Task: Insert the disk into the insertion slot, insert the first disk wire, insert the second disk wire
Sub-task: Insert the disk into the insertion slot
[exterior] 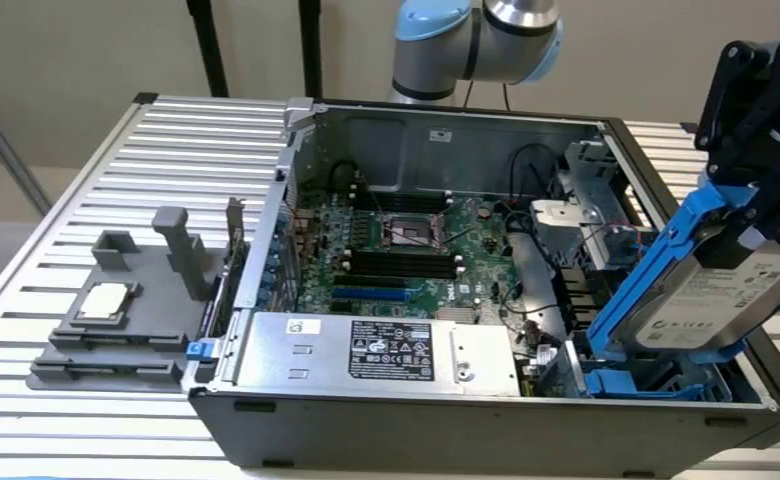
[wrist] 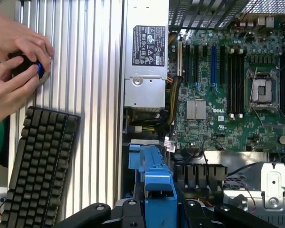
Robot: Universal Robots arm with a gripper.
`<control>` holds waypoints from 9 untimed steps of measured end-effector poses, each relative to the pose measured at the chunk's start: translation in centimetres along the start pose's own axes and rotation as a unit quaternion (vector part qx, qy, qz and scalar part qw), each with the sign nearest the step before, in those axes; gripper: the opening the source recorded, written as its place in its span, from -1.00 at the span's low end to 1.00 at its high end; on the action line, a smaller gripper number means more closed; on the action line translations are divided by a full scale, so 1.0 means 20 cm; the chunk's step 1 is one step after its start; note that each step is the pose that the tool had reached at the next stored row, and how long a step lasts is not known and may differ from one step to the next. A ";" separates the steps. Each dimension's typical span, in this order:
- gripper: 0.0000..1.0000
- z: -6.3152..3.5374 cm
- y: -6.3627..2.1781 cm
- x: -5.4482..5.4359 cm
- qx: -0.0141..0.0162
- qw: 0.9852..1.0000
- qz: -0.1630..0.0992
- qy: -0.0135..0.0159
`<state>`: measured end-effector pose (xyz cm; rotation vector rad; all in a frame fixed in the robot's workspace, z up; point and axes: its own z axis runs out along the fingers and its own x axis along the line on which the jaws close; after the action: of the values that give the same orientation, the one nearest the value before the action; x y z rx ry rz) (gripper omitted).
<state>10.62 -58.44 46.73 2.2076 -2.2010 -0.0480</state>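
Ribbed metal counter [exterior: 83,170], open computer case [exterior: 497,430] sitting on it, lid off. Over the case's front corner, at the exterior view's right, the hand [exterior: 764,200] is pinching the disk [exterior: 717,290] by its blue frame. The disk hangs steeply tilted, its lower edge just above the slot [exterior: 644,385] with the blue rails, not seated yet. Beside the case lies a keyboard [wrist: 38,166].
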 end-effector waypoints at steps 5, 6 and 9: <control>-0.35 0.034 -0.002 0.00 0.001 1.000 -0.006 -0.002; -0.35 0.043 -0.003 0.00 0.001 1.000 -0.006 -0.002; -0.35 0.066 -0.005 0.00 0.002 1.000 -0.006 -0.004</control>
<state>10.68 -58.52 45.40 2.2260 -2.1943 -0.0524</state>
